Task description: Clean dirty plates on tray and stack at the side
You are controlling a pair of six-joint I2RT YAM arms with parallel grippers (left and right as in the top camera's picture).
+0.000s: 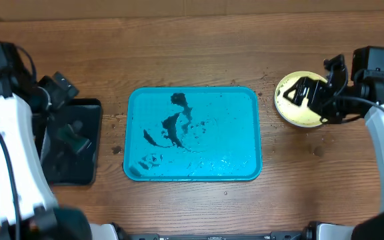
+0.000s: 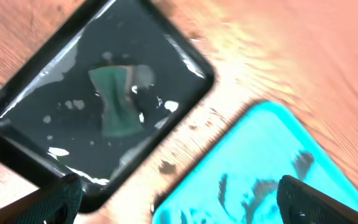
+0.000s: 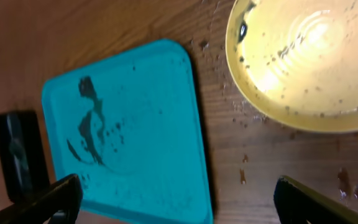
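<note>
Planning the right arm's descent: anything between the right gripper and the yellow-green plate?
Nothing visible. The right gripper is open above the yellow-green plate, which sits on the table right of the tray; only small dark specks lie on it.

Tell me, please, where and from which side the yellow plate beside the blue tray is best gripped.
The yellow plate lies flat and face up on the table, so only its raised rim gives an edge. Probably pinch the rim nearest the right tool from above, one finger inside, one outside.
</note>
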